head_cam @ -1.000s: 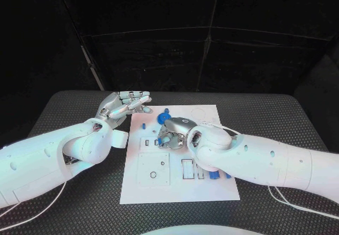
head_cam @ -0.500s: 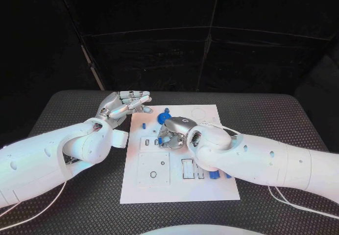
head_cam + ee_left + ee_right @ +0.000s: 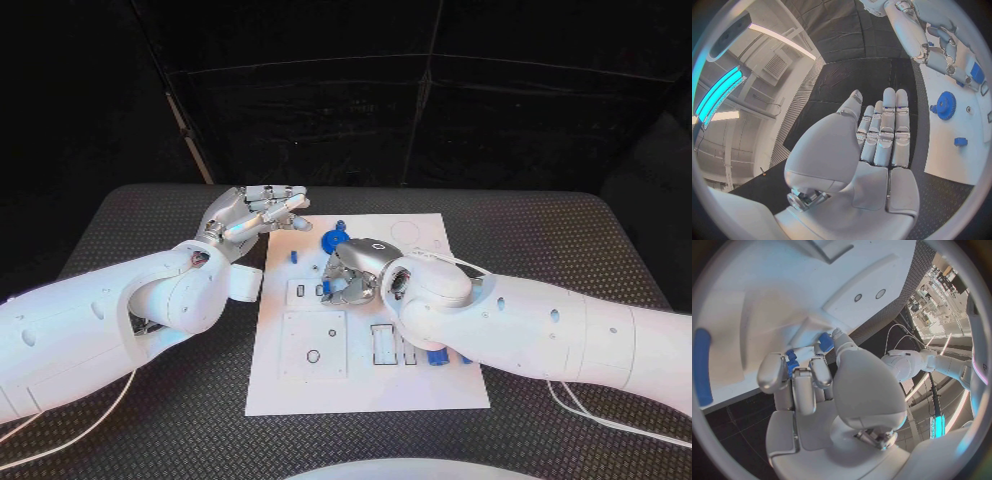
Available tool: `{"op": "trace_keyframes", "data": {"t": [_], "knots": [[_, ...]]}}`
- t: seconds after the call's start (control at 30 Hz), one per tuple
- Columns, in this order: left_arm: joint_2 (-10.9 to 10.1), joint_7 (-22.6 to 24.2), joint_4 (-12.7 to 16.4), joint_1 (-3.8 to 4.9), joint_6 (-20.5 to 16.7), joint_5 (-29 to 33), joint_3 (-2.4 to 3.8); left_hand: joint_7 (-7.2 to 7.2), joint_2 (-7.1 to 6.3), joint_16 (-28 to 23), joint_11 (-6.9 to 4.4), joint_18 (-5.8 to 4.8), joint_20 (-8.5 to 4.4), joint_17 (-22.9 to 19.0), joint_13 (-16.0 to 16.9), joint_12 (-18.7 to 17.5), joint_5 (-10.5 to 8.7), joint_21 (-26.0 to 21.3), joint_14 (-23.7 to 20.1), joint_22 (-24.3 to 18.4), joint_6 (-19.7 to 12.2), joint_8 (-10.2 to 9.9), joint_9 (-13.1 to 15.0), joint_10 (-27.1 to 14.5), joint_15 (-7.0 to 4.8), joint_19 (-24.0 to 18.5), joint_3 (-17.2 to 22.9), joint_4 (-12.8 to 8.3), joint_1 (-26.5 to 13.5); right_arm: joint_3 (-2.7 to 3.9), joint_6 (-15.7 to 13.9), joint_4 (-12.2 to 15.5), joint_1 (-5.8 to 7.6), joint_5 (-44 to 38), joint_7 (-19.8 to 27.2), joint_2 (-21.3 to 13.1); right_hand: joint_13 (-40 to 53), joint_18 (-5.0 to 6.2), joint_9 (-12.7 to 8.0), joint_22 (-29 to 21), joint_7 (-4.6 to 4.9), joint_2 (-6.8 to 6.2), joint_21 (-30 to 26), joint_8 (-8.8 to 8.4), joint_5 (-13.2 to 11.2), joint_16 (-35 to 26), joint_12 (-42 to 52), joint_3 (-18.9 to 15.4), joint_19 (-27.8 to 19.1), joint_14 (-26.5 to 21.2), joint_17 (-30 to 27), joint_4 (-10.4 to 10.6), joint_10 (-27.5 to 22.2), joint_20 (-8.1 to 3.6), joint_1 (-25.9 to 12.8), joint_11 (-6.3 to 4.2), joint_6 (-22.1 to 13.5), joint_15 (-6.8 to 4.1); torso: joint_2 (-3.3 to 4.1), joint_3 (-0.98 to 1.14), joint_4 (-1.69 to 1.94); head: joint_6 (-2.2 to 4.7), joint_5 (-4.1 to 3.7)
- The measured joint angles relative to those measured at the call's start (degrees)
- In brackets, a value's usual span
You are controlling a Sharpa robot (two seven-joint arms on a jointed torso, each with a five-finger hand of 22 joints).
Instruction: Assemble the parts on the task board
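The right hand (image 3: 351, 276) hovers low over the upper middle of the flat white rectangular task board (image 3: 361, 385), its fingers curled in around a small blue plastic part (image 3: 792, 361) that the right wrist view shows pinched at the fingertips, right against the board's raised white surface. The left hand (image 3: 257, 214) is lifted beside the board's far left corner with its fingers straight and side by side, holding nothing; the left wrist view shows the flat palm and the board beyond it. The step in hand looks like seating the pinched part into one of the board's recesses, and doing that well probably means keeping the part square to its slot, lowering it straight instead of at a tilt, and letting go only once it sits flush; which slot it is meant for I cannot tell, since the hand covers that spot. As for what the board holds: a blue round toothed gear (image 3: 333, 241) lies near its far edge, a small blue peg (image 3: 293, 257) stands just left of the right hand, and short blue pieces (image 3: 437, 357) rest beside the rectangular cut-outs near the right arm. Several slots and round holes on the near half of the board are unfilled.
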Motion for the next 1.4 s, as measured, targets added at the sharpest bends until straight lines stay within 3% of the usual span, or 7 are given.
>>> {"op": "trace_keyframes", "data": {"t": [0.47,0.67,0.77,0.83,0.97,1.23,1.4], "knots": [[0.01,-0.49,-0.58,0.00,0.07,-0.73,0.00,-0.26,0.27,0.00,-0.28,-0.01,0.00,0.45,0.00,0.00,0.00,0.73,0.38,0.22,0.26,-0.10,0.00,0.53,-0.33,0.00,0.00,0.00,-0.27,-0.15,-4.47,1.94,-0.93,-0.50,1.06,-2.00,-1.03,0.01,-0.09,-0.30,1.39,-2.61,-0.48,-0.83,-1.61,0.33,-0.88,-6.41,-0.11,0.20,0.00,5.90,-1.45,0.91,-0.14,1.03,-4.88,1.03,0.00,0.06,-0.02,-0.09,0.01],[-0.37,-3.22,-1.86,0.00,0.26,-5.30,0.00,-1.17,-0.27,1.63,-1.58,0.00,-1.45,2.47,0.79,0.98,-0.01,3.44,6.79,1.30,1.61,-0.27,0.04,5.52,-1.88,4.30,-1.39,1.38,-2.95,-0.09,-9.04,5.91,-1.28,0.58,7.98,-6.39,-1.55,0.00,-0.16,-1.62,1.87,-1.53,-1.21,-1.12,-1.40,0.03,-1.29,-6.66,-1.08,0.21,-0.01,6.16,-2.07,1.62,2.43,1.65,-6.51,1.44,-0.14,0.12,-0.06,0.10,0.18],[-0.51,-5.75,-2.40,0.00,0.45,-8.74,0.00,-2.22,-0.31,6.09,-3.37,0.00,-3.40,5.83,2.08,3.30,-0.23,7.10,14.16,3.04,4.15,0.38,0.49,10.99,-3.86,9.47,-2.74,2.77,-5.19,0.63,-10.46,7.71,-1.40,3.51,13.28,-9.42,-3.29,0.05,-0.05,-6.03,1.90,-0.41,-3.68,-0.78,-0.42,-1.95,-3.08,-6.50,-4.25,0.21,-0.01,6.00,-3.88,1.66,3.98,1.55,-6.54,1.44,-0.25,0.09,-0.12,0.25,0.31],[-0.60,-7.48,-2.66,0.00,0.51,-11.02,0.00,-3.72,-0.28,21.06,-5.21,0.00,-5.12,20.99,4.19,6.51,-0.23,11.46,15.25,6.15,6.63,1.40,1.03,16.20,-5.47,13.30,-3.22,3.89,-6.22,1.58,-11.16,8.61,-1.41,6.42,16.47,-11.02,-4.91,0.93,0.11,-8.67,1.50,0.32,-5.21,-0.13,0.79,-3.32,-4.68,-6.05,-6.00,0.21,-0.01,5.55,-5.27,1.61,5.33,1.35,-5.91,1.44,-0.41,0.09,-0.18,0.28,0.44],[-0.75,-12.46,-3.42,0.05,0.82,-16.60,0.00,-6.17,-0.47,57.22,-7.31,-2.07,-7.41,53.46,11.34,15.26,-0.23,30.35,15.49,27.95,10.07,3.45,2.65,20.78,-7.50,19.97,-3.52,4.32,-6.41,5.07,-12.89,10.07,-1.21,15.73,22.87,-14.58,-6.68,0.93,0.45,-11.13,0.85,1.82,-6.84,1.17,3.28,-4.66,-6.35,-5.39,-7.28,0.21,-0.01,4.74,-6.29,1.11,6.83,0.74,-4.33,1.44,-0.92,0.20,-0.27,0.26,0.77],[0.37,-27.33,-4.92,2.95,6.99,-31.04,-0.41,-4.79,0.34,69.19,-5.92,-3.07,-6.41,56.71,40.52,45.72,-0.35,44.70,15.56,44.10,3.51,9.75,9.63,5.12,-6.32,17.18,-8.49,10.23,-12.10,8.70,-15.24,9.09,1.01,31.69,28.96,-19.20,-7.17,0.93,0.45,-11.96,0.85,1.82,-7.15,1.38,3.44,-4.95,-6.65,-5.58,-7.47,0.21,-0.11,4.55,-6.36,0.91,6.83,0.82,-4.32,1.44,-2.24,0.52,-0.43,0.02,1.30],[2.67,-37.16,-5.71,5.44,12.32,-40.51,-1.30,-5.99,1.47,73.44,-7.20,-4.47,-6.63,56.71,56.90,62.34,-0.42,52.10,15.47,55.13,3.28,16.74,13.98,11.82,-6.92,21.66,-9.92,10.55,-13.23,9.36,-16.35,7.04,2.45,38.12,30.54,-20.27,-7.57,0.92,0.45,-12.22,0.54,1.82,-7.45,1.83,4.09,-5.17,-6.92,-5.89,-7.47,-0.01,-0.13,4.28,-6.37,0.91,6.83,0.81,-4.02,1.22,-3.20,0.69,-0.42,-0.32,1.66]]}}
